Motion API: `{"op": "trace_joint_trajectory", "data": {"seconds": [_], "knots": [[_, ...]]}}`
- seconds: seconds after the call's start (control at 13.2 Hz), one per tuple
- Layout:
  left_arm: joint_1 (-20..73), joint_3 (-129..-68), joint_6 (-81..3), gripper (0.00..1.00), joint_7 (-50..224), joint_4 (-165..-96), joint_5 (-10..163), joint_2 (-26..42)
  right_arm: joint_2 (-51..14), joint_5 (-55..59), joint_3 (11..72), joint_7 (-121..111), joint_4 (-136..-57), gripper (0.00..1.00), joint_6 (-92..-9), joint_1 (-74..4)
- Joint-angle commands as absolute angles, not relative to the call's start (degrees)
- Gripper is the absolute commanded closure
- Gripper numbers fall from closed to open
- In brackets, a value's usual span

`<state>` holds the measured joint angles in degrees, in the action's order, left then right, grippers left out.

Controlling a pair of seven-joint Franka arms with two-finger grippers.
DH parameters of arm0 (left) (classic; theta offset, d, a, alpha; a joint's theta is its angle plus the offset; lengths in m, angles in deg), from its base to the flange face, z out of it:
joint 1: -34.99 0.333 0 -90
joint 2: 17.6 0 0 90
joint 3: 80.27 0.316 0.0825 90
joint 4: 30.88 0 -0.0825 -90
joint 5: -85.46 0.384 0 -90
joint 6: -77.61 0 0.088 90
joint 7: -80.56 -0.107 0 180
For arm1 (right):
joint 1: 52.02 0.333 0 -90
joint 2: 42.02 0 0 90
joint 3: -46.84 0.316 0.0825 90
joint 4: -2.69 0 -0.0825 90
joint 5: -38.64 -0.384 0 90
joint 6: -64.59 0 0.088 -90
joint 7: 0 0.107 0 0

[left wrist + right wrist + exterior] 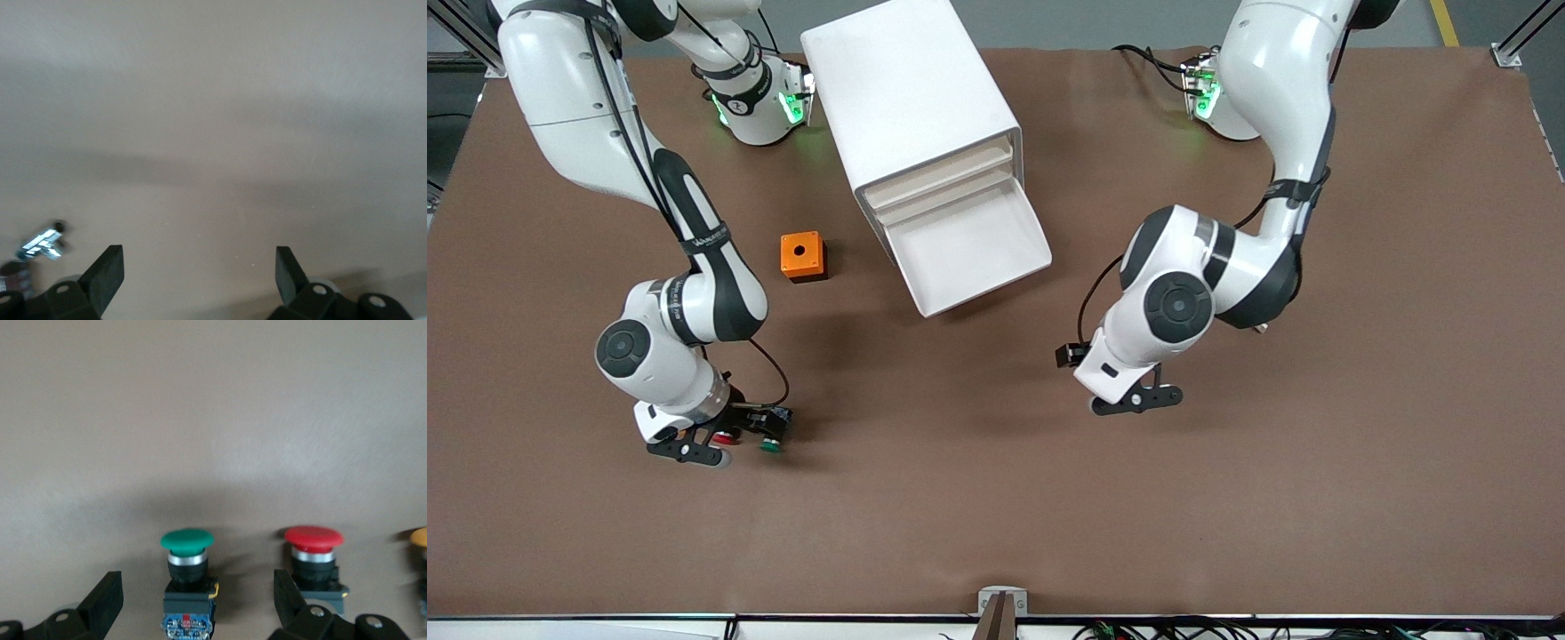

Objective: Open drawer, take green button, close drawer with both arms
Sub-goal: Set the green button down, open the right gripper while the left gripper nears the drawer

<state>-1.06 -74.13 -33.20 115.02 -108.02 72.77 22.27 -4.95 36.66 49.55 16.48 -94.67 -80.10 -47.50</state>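
The white cabinet (911, 98) lies at the middle of the table, and its lowest drawer (974, 244) is pulled out and looks empty. The green button (768, 446) lies on the table near the front camera, toward the right arm's end. My right gripper (704, 447) is low beside it, open. In the right wrist view the green button (187, 580) sits between the spread fingers of that gripper (198, 590), and neither finger touches it. My left gripper (1138, 400) hangs open and empty over bare table, as the left wrist view (200, 267) also shows.
A red-capped button (313, 561) lies beside the green one, also seen in the front view (726, 437). A yellow-orange cap (420, 539) shows at the edge. A small orange box (803, 256) with a round hole sits beside the cabinet.
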Motion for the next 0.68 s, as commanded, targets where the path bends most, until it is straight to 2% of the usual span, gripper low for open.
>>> {"op": "trace_joint_trajectory", "data": {"seconds": [0.0, 0.3, 0.61], "knots": [[-4.1, -73.8, -34.2, 0.0, 123.6, -107.7, 72.3, 24.1, -10.8, 36.3, 50.4, 15.6, -95.6, 0.0, -75.9, -50.0], [-8.6, -74.3, -36.0, 0.0, 129.1, -108.0, 69.0, 25.5, -19.1, 36.6, 50.4, 9.2, -98.6, 0.0, -74.0, -53.1], [-12.8, -74.8, -36.2, 0.0, 136.8, -108.0, 66.2, 27.7, -29.7, 36.5, 47.2, 5.4, -98.9, 0.0, -61.1, -53.3]]}}
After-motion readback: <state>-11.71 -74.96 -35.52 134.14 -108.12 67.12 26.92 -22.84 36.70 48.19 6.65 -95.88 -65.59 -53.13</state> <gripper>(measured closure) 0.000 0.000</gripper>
